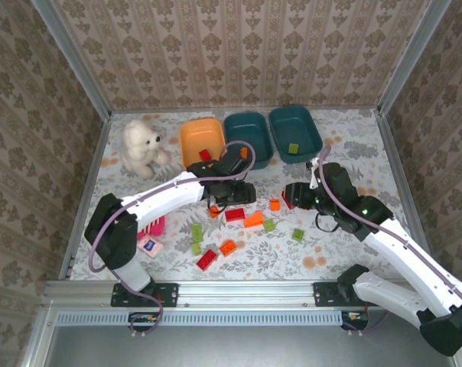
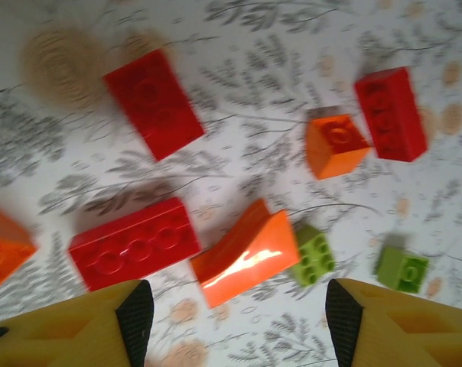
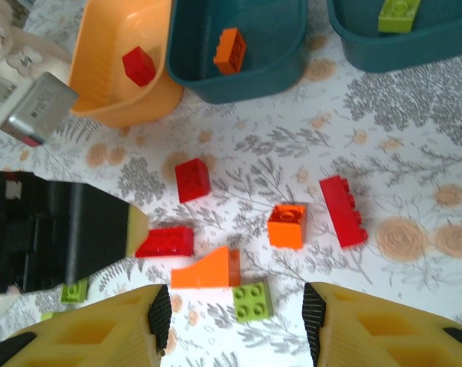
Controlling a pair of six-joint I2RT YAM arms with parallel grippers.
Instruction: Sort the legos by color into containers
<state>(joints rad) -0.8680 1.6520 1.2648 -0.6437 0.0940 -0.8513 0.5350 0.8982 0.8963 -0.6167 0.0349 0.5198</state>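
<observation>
**Desk** (image 1: 346,153), floral cover, seen from above: orange tub (image 1: 200,134), middle teal tub (image 1: 248,131) and right-hand teal tub (image 1: 292,126) stand in a row along the far edge. A white teddy bear (image 1: 141,147) sits to their left. Loose legos (image 1: 235,215) in red, orange and lime green lie scattered on the near half, between the two arms.

**Tub contents**, clearest from the right wrist camera: one red brick (image 3: 139,65) in the orange tub, one orange brick (image 3: 230,50) in the middle teal tub, one green brick (image 3: 398,11) in the right-hand teal tub. From above, the orange brick is a small patch close against the left arm.

**Left gripper** (image 2: 239,321): fingers spread, holding nothing, low over the desk.
- An orange wedge (image 2: 246,252), glossy with a slanted top, lies just ahead of the gap.
- A long red block (image 2: 135,243) with a row of studs lies to its left.
- A four-stud green piece (image 2: 315,254) sits just beside its right end.

**Right gripper** (image 3: 235,329): fingers spread, empty. The same green piece lies near the gap between its tips, with the wedge just to the left.
</observation>
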